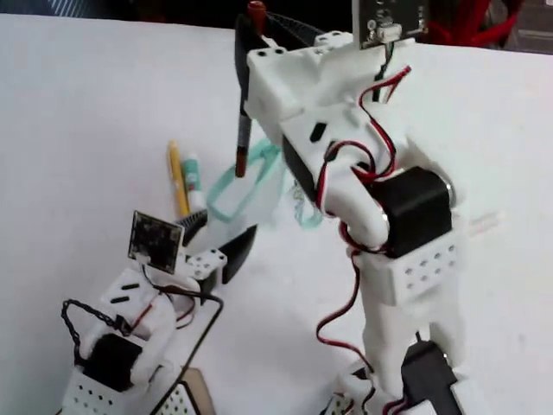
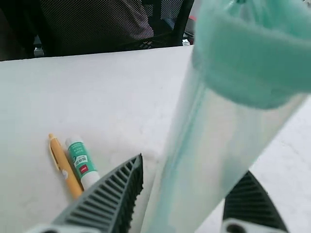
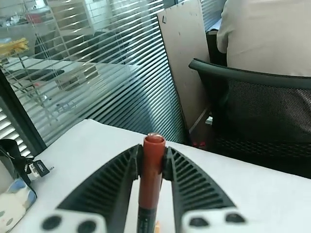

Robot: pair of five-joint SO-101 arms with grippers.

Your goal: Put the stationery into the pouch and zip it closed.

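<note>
**A:** From above, how does the pen lie against the pouch?

**B:** The right gripper (image 1: 257, 26) is clamped on a slim red-brown pen (image 1: 244, 121). The pen is held close to upright, with its lower end down at the clear plastic pouch with mint-green trim (image 1: 251, 194). The pouch is held up off the white table (image 1: 86, 104), straight below the pen. The left gripper (image 1: 216, 235) has the pouch's near edge pinched. I cannot tell whether the tip is already past the rim.

**A:** And the left wrist camera?

**B:** The left gripper (image 2: 194, 167) has the pouch (image 2: 209, 141) between its dark ribbed jaws, and the film runs away from it lengthwise. A yellow pen (image 2: 60, 165) and a white glue stick with a green label (image 2: 80, 162) lie side by side on the table (image 2: 97, 97), just beside the pouch. I'd judge them nearer this arm.

**A:** The right wrist camera?

**B:** The right gripper (image 3: 152, 151) has its jaws narrowed onto the red-brown pen (image 3: 150, 189), whose long axis runs across the fingers. I'd judge the coming move to be a drop along that axis, so the mouth must stay under the tip.
</note>
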